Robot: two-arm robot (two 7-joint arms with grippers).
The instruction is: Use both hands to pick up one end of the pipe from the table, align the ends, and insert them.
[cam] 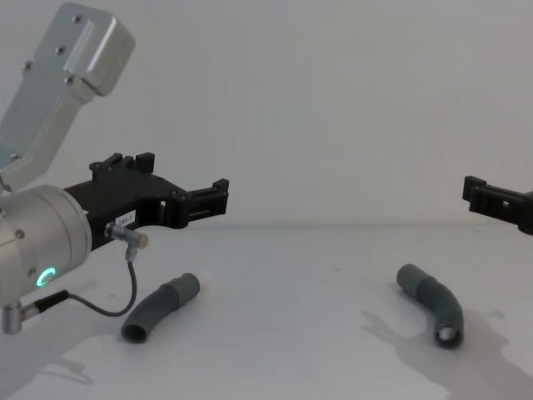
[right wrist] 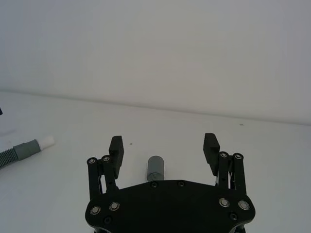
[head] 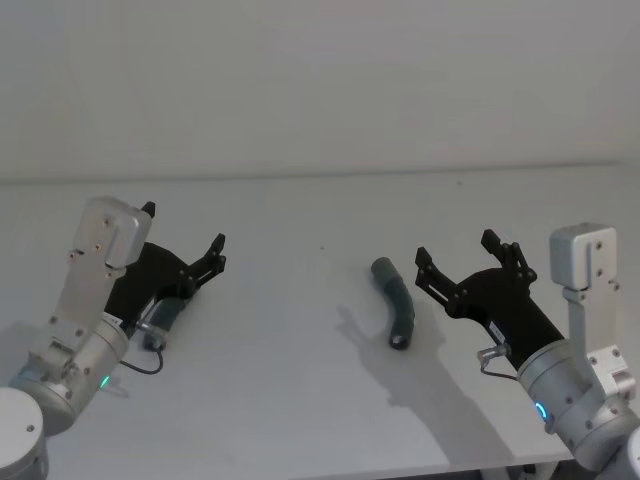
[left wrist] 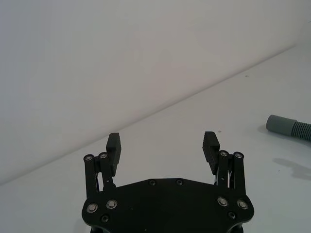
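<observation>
Pipe halves lie well apart on the table: the left piece beneath my left gripper, the right piece near my right gripper. Both my grippers hang above the table, fingers spread wide, holding nothing.
</observation>
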